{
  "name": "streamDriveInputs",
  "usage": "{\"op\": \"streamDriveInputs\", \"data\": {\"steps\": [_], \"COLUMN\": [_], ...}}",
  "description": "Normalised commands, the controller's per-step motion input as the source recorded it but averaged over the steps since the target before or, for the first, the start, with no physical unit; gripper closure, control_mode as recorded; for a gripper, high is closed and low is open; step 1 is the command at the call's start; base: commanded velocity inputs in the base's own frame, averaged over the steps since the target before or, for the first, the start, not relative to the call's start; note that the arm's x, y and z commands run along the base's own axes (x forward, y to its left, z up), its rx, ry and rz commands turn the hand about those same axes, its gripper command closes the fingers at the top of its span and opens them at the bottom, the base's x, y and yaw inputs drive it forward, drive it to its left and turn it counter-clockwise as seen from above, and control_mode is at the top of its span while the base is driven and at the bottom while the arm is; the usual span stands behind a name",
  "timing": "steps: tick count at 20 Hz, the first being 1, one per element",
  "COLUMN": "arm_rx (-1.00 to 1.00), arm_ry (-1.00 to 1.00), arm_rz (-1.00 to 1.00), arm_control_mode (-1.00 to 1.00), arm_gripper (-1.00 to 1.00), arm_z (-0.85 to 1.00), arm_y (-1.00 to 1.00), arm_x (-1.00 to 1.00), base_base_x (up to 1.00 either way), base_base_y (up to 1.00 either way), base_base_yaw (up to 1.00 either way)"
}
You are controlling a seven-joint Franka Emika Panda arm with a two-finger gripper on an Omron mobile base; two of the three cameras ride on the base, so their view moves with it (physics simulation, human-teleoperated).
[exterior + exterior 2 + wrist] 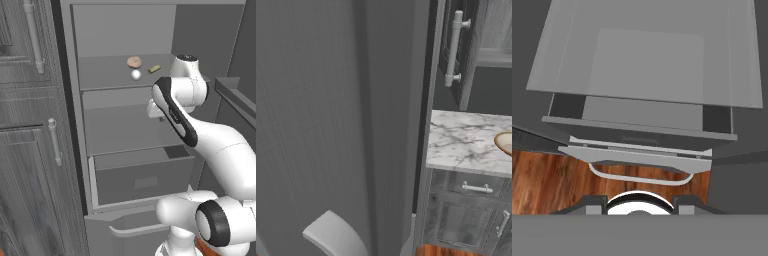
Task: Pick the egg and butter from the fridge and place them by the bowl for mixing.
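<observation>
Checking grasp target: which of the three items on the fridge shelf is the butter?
The olive stick, rightmost on the shelf: elongated, unlike the round white egg and tan lump.

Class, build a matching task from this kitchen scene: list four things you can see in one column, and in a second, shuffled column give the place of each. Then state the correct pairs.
Things:
1. egg
2. butter
3. bowl
4. drawer

Places:
A. on the marble counter, at the picture's right edge
B. low in the fridge, under the shelves
C. upper shelf, just in front of the tan-brown lump
D. upper shelf, right of the tan-brown lump

Pairs: 1-C, 2-D, 3-A, 4-B
</observation>
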Motion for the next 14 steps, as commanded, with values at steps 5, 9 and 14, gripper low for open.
{"op": "streamDriveInputs", "data": {"steps": [5,9,14], "arm_rx": [0.00,-0.04,-0.05], "arm_ry": [0.00,-0.19,-0.27], "arm_rz": [-0.01,-0.05,-0.11], "arm_control_mode": [-1.00,-1.00,-1.00], "arm_gripper": [-1.00,-1.00,-1.00], "arm_z": [0.03,0.52,0.71], "arm_y": [0.00,0.00,0.00], "arm_x": [0.10,0.00,0.00], "base_base_x": [0.00,0.00,0.00], "base_base_y": [0.00,0.00,0.00], "base_base_yaw": [0.00,0.00,0.00]}}
